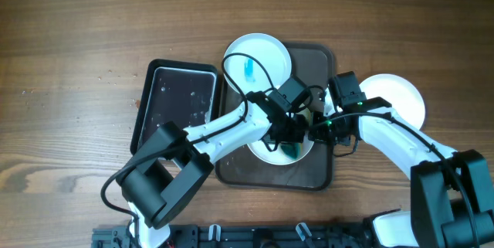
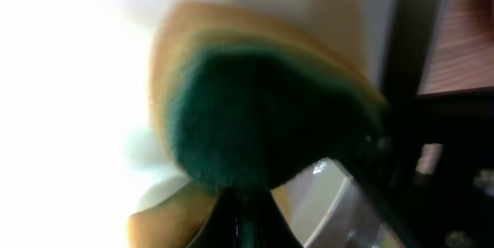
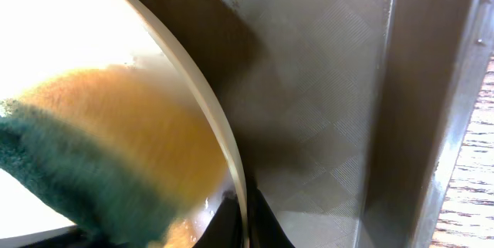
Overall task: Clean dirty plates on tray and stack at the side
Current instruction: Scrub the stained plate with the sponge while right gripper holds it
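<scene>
The dark brown tray [image 1: 231, 172] holds two white plates. The far plate [image 1: 266, 53] has a blue smear in its middle. The near plate [image 1: 266, 154] is mostly hidden under both grippers. My left gripper [image 1: 292, 141] is shut on a green-yellow sponge [image 2: 262, 109] and presses it on the near plate. My right gripper [image 3: 243, 219] is shut on that plate's rim [image 3: 197, 93], and the sponge [image 3: 100, 155] shows on the plate beside it. A third plate [image 1: 401, 97], which looks clean, lies on the table to the right of the tray.
A smaller black tray [image 1: 176, 105] lies to the left of the brown tray, with no sponge in it. The brown tray's raised wall [image 3: 421, 117] stands close to the right of my right gripper. Bare wooden table surrounds the trays.
</scene>
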Controlling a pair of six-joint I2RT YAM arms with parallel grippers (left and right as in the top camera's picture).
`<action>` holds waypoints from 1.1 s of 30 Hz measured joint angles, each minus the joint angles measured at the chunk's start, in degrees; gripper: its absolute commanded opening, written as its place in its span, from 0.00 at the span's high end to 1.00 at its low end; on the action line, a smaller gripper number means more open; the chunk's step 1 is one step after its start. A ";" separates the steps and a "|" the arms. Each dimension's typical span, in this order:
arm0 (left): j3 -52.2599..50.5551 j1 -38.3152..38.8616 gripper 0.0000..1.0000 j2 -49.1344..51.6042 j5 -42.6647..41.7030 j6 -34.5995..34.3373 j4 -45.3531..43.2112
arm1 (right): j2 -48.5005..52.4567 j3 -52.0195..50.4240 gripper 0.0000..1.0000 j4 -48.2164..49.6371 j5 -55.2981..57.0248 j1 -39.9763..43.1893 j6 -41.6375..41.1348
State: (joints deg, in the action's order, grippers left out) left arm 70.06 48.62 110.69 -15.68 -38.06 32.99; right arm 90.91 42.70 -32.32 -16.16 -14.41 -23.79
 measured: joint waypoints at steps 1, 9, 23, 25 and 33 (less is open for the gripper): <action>0.24 -0.02 0.96 0.00 1.07 -0.02 1.29 | 0.00 0.00 0.96 0.00 0.07 0.00 0.00; 1.57 -0.85 0.96 -0.70 13.33 -0.42 14.05 | 0.00 0.00 0.96 0.09 0.07 -0.07 0.00; -0.11 -7.98 0.96 -2.08 14.99 0.63 12.50 | 0.00 0.00 0.96 0.50 -0.26 -0.46 -0.42; -0.76 -8.31 0.96 -2.16 11.37 1.18 8.11 | 0.00 0.17 0.96 0.17 0.57 0.04 -0.52; -1.44 -2.93 0.96 -1.79 -1.40 1.31 -6.60 | -0.07 0.22 0.96 0.17 1.20 0.37 -0.63</action>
State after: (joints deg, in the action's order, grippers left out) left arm 68.62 45.69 108.90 -17.08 -36.75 26.39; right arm 90.85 42.92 -32.14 -14.96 -14.04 -24.43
